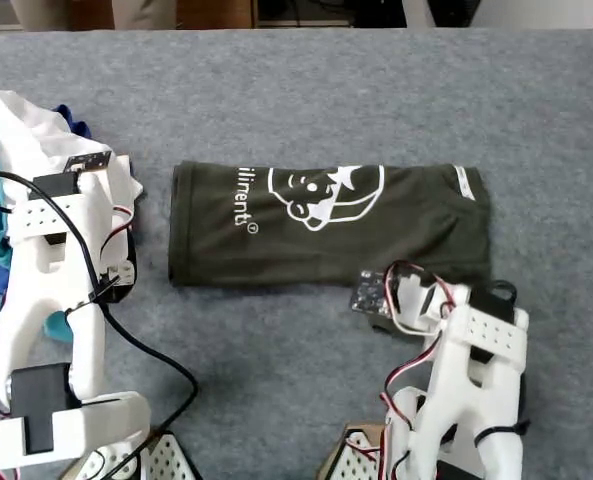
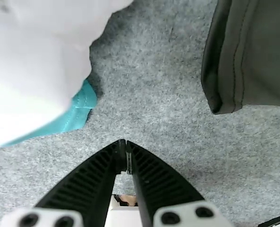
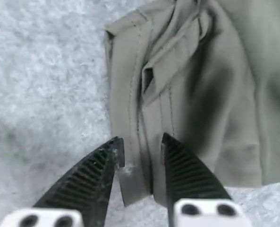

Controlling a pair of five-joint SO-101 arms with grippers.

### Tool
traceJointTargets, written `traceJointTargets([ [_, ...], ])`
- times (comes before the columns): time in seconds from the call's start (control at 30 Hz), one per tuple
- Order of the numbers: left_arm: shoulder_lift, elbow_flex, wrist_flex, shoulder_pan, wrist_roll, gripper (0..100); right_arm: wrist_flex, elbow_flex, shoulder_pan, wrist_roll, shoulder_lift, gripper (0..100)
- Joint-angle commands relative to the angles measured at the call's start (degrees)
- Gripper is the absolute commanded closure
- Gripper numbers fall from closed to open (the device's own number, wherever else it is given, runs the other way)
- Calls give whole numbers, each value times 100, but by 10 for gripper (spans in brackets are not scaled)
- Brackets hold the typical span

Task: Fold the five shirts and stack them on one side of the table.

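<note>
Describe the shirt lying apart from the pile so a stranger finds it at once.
On the grey table, look beside the shirt heap. The dark green shirt lies flat, alone, with a white print; the heap shows white, teal, blue.

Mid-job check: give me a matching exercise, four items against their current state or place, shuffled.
Items
1. dark shirt
2. shirt pile
3. left jaws
4. right jaws

States
A. shut, over bare table
B. open, a shirt edge between them
C. heaped at the table's edge
D. folded into a long strip, mid-table

Pairs: 1-D, 2-C, 3-A, 4-B
</note>
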Motion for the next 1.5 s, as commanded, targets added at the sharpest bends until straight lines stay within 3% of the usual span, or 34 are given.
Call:
traceJointTargets([
  [0.0,-13,-26,53,-35,-53,981,-510,242,-13,44,-101,864],
  [0.47,-13,-26,167,-70,-53,981,-862,382,-101,-185,-119,870],
  [0.67,-13,-26,167,-70,-53,981,-862,382,-75,-185,-136,980],
  [0.93,-13,-26,167,-44,-53,981,-844,330,-66,-202,-145,984],
  [1.47,-22,-26,176,-35,-53,981,967,-1086,-154,-484,-154,986],
])
